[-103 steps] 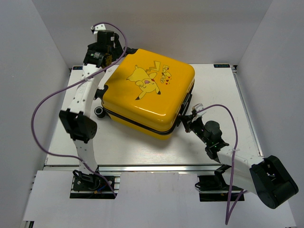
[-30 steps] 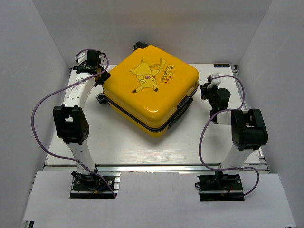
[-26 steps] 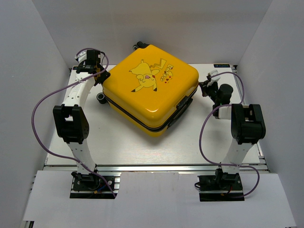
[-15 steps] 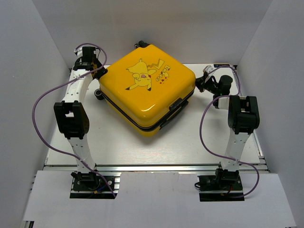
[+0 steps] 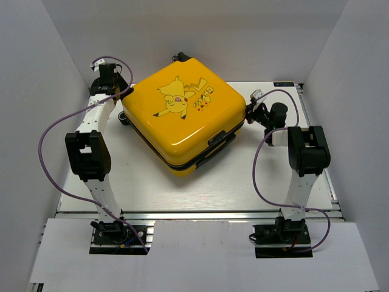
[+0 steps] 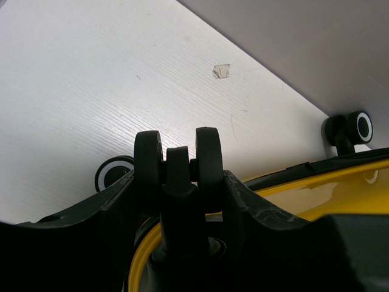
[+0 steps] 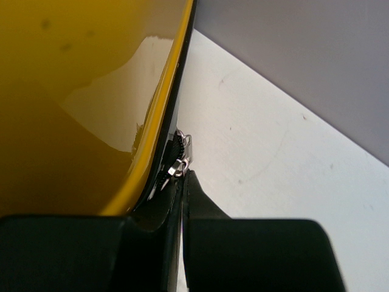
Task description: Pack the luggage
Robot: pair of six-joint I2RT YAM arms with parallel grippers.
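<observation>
The luggage (image 5: 182, 121) is a yellow hard-shell suitcase with a Pikachu cartoon. It lies closed and flat at the back middle of the table (image 5: 243, 182). My left gripper (image 5: 117, 103) is at its left corner. In the left wrist view the left gripper (image 6: 181, 181) is shut on a black double caster wheel (image 6: 177, 159). My right gripper (image 5: 250, 110) is at the luggage's right corner. In the right wrist view the right gripper (image 7: 183, 180) has its fingers pressed together on the silver zipper pull (image 7: 180, 163) at the black zip seam.
A second wheel (image 6: 354, 127) shows at the luggage's far corner, close to the back wall (image 5: 243, 36). White side walls stand close on both sides. Purple cables (image 5: 51, 134) loop beside both arms.
The luggage has turned and slid to the left and a little toward the back. Both grippers have moved, the left to the wheel corner and the right along the zip edge.
</observation>
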